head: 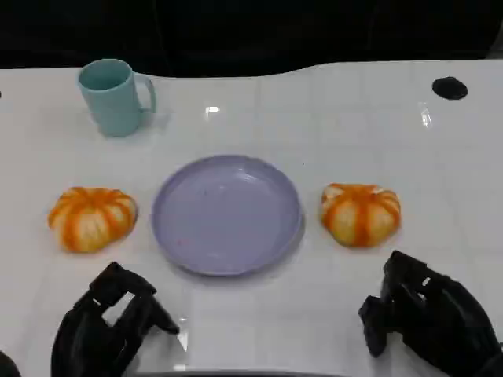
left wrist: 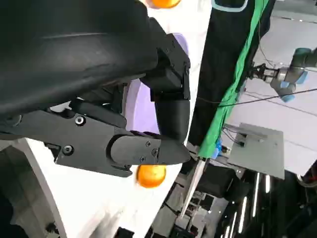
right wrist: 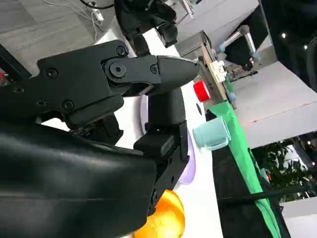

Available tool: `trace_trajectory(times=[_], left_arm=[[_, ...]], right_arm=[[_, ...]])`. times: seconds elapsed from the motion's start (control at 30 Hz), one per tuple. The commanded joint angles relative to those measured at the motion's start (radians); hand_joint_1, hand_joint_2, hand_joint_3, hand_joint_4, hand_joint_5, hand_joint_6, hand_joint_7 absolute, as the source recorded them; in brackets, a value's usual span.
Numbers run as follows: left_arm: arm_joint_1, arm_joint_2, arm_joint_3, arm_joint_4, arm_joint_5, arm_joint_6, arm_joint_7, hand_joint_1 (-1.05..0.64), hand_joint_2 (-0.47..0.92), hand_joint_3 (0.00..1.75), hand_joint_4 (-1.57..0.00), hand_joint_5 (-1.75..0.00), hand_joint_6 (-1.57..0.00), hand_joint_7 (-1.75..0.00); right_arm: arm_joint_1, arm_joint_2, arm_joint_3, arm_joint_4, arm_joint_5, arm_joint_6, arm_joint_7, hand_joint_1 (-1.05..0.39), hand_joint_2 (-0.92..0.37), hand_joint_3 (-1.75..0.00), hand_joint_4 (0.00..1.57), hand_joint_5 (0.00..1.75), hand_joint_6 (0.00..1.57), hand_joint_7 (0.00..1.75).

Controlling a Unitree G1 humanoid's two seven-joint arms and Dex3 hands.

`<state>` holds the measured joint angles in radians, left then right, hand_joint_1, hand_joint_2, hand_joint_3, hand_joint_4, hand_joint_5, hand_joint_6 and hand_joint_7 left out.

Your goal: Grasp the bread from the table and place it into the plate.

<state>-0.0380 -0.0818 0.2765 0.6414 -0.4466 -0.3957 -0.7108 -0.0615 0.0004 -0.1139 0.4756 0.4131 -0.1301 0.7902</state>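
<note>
Right hand (head: 428,318), fingers shut & empty, should reach fwd, wrap bread (head: 361,214) just ahead, w/ plate (head: 227,214) to its left.

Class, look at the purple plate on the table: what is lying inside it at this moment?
Nothing lies in the purple plate; its whole inner surface shows bare. Both breads sit on the table beside it, one on each side.
</note>
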Motion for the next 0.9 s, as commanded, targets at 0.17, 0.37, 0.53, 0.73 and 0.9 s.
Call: trace_trajectory(times=[0.17,0.37,0.53,0.73,0.9], left_arm=[[-0.005,0.020,0.005,0.009,-0.006,-0.010,-0.004,-0.52,0.92,0.28,-0.59,-1.75,-0.47,-1.57],[-0.005,0.020,0.004,0.005,-0.004,-0.012,-0.003,-0.52,0.92,0.28,-0.59,-1.75,-0.48,-1.54],[-0.010,0.022,0.006,0.015,-0.011,-0.010,-0.012,-0.51,0.92,0.28,-0.59,-1.75,-0.49,-1.50],[-0.013,0.026,0.005,0.021,-0.008,-0.011,-0.013,-0.53,0.92,0.26,-0.60,-1.75,-0.51,-1.49],[-0.015,0.026,0.004,0.021,-0.007,-0.014,-0.013,-0.53,0.92,0.27,-0.60,-1.75,-0.51,-1.49]], right_arm=[[-0.002,-0.012,-0.005,-0.008,-0.010,0.001,-0.035,-0.51,-0.92,-0.31,0.86,1.75,0.64,1.75],[-0.003,-0.009,-0.005,0.001,-0.007,-0.027,-0.027,-0.49,-0.92,-0.34,0.87,1.75,0.63,1.75],[-0.001,-0.012,-0.004,-0.006,0.001,-0.004,-0.024,-0.49,-0.92,-0.36,0.86,1.75,0.63,1.75],[-0.004,-0.012,-0.008,-0.007,0.009,0.013,-0.018,-0.50,-0.92,-0.35,0.86,1.75,0.63,1.75],[-0.013,-0.017,0.001,-0.005,-0.033,-0.053,-0.032,-0.52,-0.92,-0.35,0.86,1.75,0.63,1.75]])
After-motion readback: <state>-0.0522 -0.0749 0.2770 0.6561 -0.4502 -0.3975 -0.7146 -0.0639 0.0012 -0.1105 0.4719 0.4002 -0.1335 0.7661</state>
